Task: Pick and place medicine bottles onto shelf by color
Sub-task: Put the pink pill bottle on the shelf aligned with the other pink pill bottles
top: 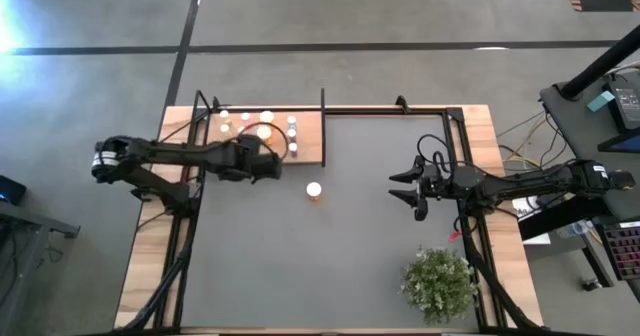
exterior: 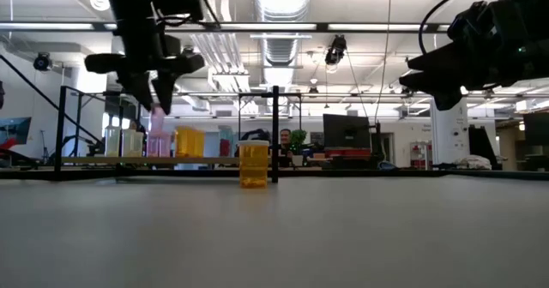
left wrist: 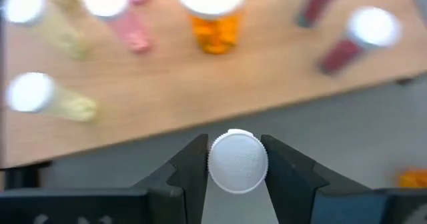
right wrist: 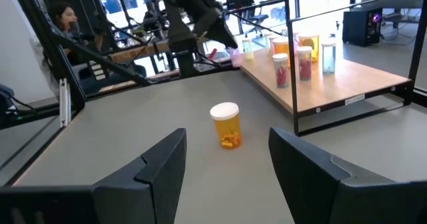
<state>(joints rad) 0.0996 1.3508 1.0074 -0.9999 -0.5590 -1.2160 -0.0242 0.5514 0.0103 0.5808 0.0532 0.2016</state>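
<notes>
So the left gripper [left wrist: 237, 167] has its fingers clamped on a white-capped pink bottle [left wrist: 237, 162], held just off the shelf's [top: 305, 141] front edge. An orange bottle [top: 314, 190] stands alone mid-table, and the right gripper [top: 412, 188] waits near the table's right edge, fingers apart.

The left gripper [top: 275, 166] hangs just at the near edge of the light-wood shelf [top: 310, 144], its arm stretching back toward the table's left side. Whether its fingers hold anything cannot be made out from above. Just beyond that gripper, on the shelf, stand several medicine bottles [top: 262, 126] with white caps, grouped in rows. A single orange bottle [top: 314, 190] stands on the dark tabletop [top: 300, 266], a little to the right of the left gripper and nearer the front. The right gripper [top: 412, 191] waits well apart on the far side of that bottle, fingers spread. A bushy green plant [top: 438, 284] sits in front of the right gripper, near the table's front edge.
</notes>
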